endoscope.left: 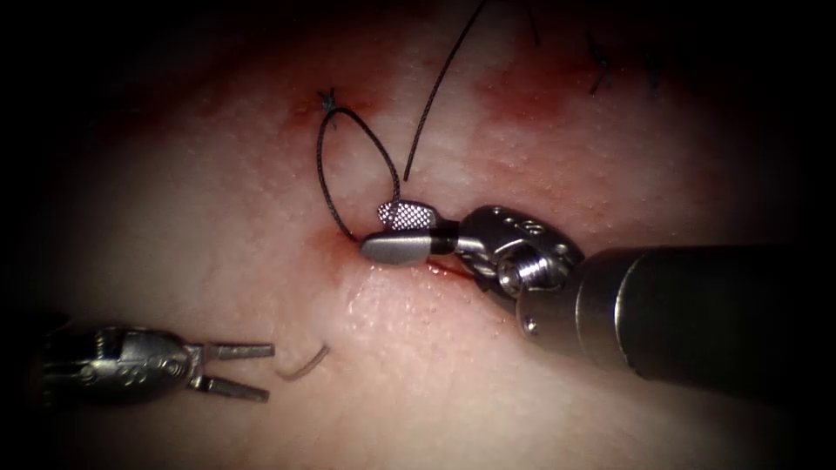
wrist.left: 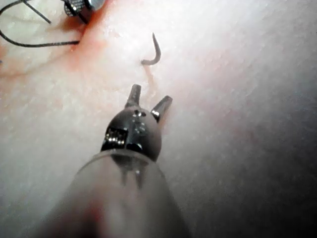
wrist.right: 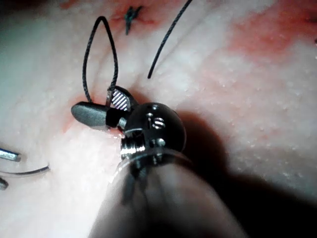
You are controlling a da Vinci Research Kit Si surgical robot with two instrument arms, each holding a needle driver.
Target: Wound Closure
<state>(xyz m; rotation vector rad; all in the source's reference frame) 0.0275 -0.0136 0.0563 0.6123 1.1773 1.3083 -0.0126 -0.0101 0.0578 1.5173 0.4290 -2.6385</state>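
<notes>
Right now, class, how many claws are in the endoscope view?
2. The left claw, open and empty, is lower left, beside the needle lying on the tissue. The right claw, open, empty, sits at the cut by the thread loop.

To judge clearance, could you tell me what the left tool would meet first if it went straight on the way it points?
Probably the needle, lying loose on the tissue just beyond the left tool's open, empty jaws; whether the jaws ride above it is unclear.
</notes>
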